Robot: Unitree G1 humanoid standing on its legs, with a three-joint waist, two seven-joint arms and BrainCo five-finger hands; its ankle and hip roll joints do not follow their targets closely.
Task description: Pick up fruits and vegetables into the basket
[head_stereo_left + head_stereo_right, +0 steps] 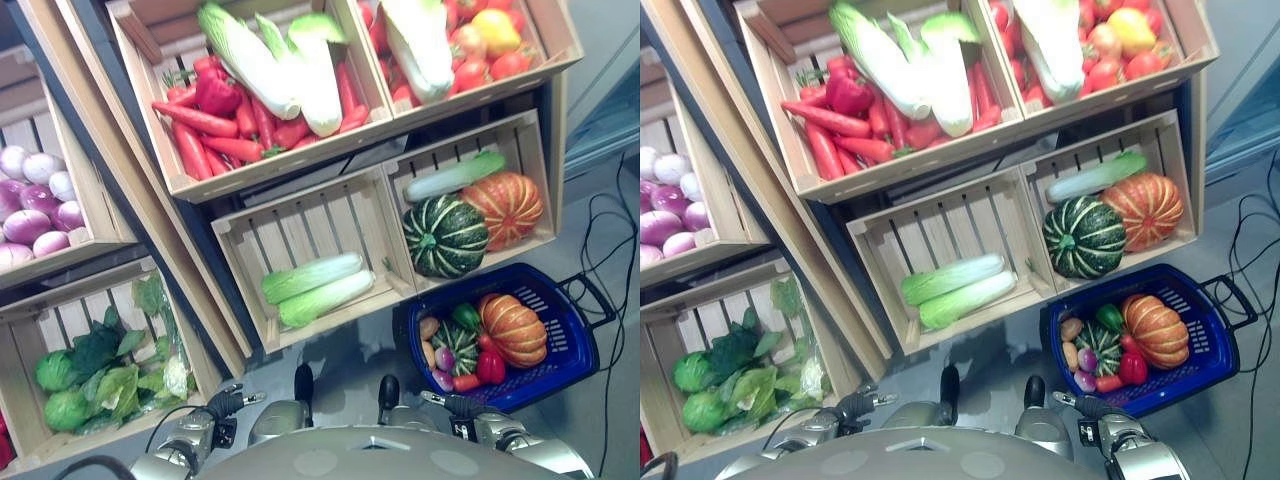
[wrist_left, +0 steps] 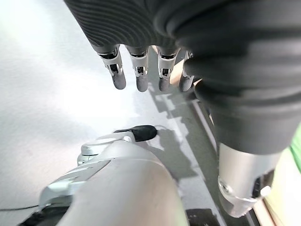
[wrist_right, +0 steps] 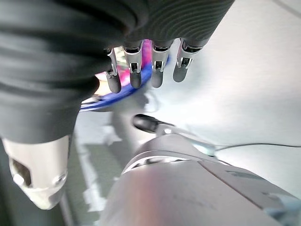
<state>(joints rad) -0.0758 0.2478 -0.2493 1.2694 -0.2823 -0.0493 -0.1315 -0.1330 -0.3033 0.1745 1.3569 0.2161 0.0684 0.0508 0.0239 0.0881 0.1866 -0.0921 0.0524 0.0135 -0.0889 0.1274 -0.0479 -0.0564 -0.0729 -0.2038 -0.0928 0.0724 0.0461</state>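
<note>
A blue basket [image 1: 562, 338] stands on the floor at the lower right, below the shelves. It holds an orange pumpkin [image 1: 513, 328], a small striped green squash [image 1: 458, 346], a red pepper [image 1: 490, 366] and several smaller vegetables. My left hand [image 2: 139, 71] hangs over bare floor with its fingers straight and nothing in it. My right hand [image 3: 157, 67] also hangs with straight, empty fingers, and the basket's blue rim [image 3: 123, 96] shows just past them.
Wooden crates sit on slanted shelves. Two pale cabbages [image 1: 315, 285] lie in the lower middle crate. A dark green squash [image 1: 445, 236] and an orange pumpkin [image 1: 506, 206] are in the crate beside it. Carrots and red peppers [image 1: 215, 125] fill a crate above. Purple onions [image 1: 35, 200] and leafy greens [image 1: 95, 375] are at the left.
</note>
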